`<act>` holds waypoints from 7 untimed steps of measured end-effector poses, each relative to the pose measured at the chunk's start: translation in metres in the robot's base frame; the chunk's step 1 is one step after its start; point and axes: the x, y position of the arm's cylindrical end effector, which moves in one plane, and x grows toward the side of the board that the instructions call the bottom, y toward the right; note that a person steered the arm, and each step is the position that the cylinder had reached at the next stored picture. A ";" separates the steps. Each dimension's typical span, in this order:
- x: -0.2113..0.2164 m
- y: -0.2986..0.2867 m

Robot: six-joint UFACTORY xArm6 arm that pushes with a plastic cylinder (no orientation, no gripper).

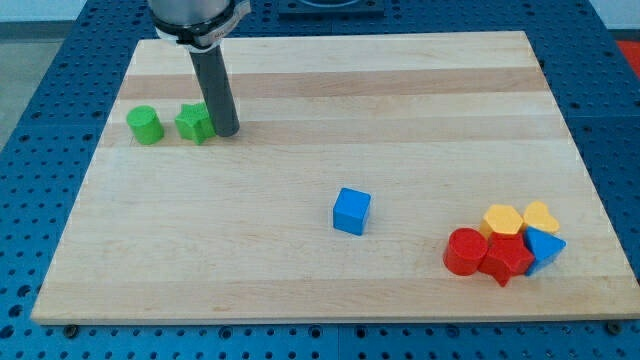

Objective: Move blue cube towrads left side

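The blue cube (351, 211) sits alone a little right of the board's middle, toward the view's bottom. My tip (225, 131) rests on the board at the upper left, touching the right side of a green star block (194, 123). The rod rises from it up to the arm at the view's top. The blue cube lies well to the lower right of my tip, with open board between them.
A green cylinder (145, 125) stands left of the green star. At the lower right is a cluster: red cylinder (464, 251), red star (506, 258), blue triangular block (544, 246), yellow hexagon (502, 219), yellow heart (541, 215). The wooden board (320, 90) lies on a blue perforated table.
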 end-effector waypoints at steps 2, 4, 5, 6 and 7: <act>-0.006 -0.013; -0.004 -0.016; 0.001 0.057; 0.011 0.146; 0.041 0.226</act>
